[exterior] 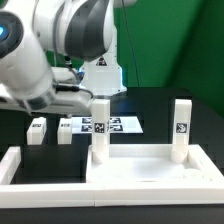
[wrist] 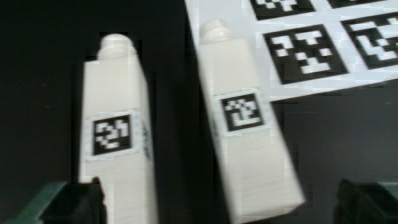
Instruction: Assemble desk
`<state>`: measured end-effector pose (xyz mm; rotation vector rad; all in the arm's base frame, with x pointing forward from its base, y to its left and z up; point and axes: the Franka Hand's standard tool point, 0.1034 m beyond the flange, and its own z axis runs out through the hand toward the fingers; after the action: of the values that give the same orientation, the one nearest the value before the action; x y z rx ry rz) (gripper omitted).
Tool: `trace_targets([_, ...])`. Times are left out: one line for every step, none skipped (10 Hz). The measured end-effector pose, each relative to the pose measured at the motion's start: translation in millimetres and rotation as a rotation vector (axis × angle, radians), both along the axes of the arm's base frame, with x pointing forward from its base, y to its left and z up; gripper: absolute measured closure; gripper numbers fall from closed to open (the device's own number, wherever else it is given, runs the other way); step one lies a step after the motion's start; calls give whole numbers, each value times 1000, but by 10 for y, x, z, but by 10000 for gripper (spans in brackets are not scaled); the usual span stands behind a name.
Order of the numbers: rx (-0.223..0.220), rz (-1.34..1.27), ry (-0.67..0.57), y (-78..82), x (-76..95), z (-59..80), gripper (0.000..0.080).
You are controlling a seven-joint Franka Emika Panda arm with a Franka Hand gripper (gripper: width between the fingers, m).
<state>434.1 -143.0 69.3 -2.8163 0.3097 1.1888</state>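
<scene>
Two white leg blocks (wrist: 111, 120) (wrist: 240, 125) lie side by side on the black table, each with a square tag. In the exterior view they are the left leg block (exterior: 37, 130) and the right leg block (exterior: 66, 130). My gripper (wrist: 217, 205) hovers over their near ends, open and empty, with its dark fingertips (wrist: 71, 205) outside both blocks. The white tabletop panel (exterior: 150, 168) lies at the front. Two more legs stand upright on it: the left upright leg (exterior: 100, 130) and the right upright leg (exterior: 180, 128).
The marker board (wrist: 320, 40) lies just beside the right loose leg; it also shows in the exterior view (exterior: 112, 124). A low white border wall (exterior: 20, 165) runs along the front on the exterior view's left. The arm's bulk fills that view's upper left.
</scene>
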Motion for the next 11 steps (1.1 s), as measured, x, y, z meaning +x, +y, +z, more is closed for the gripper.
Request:
trace_targets([0, 5, -8, 24, -29, 6, 150])
trace_targets([-1, 3, -6, 11, -30, -4, 150])
trace_targets([-2, 3, -5, 9, -32, -12, 150])
trace_targets([-2, 3, -4, 9, -33, -12, 150])
trace_targets([-1, 3, -4, 9, -34, -13, 150])
trace_targets([0, 1, -4, 12, -36, -15, 150])
trace_targets([23, -36, -5, 65, -51, -24, 150])
trace_targets([24, -40, -2, 88, -68, -40, 150])
trace_targets([24, -39, 4, 112, -85, -52, 150])
trace_targets([20, -32, 1, 117, -78, -51, 150])
trace_targets([11, -23, -10, 100, -59, -55, 150])
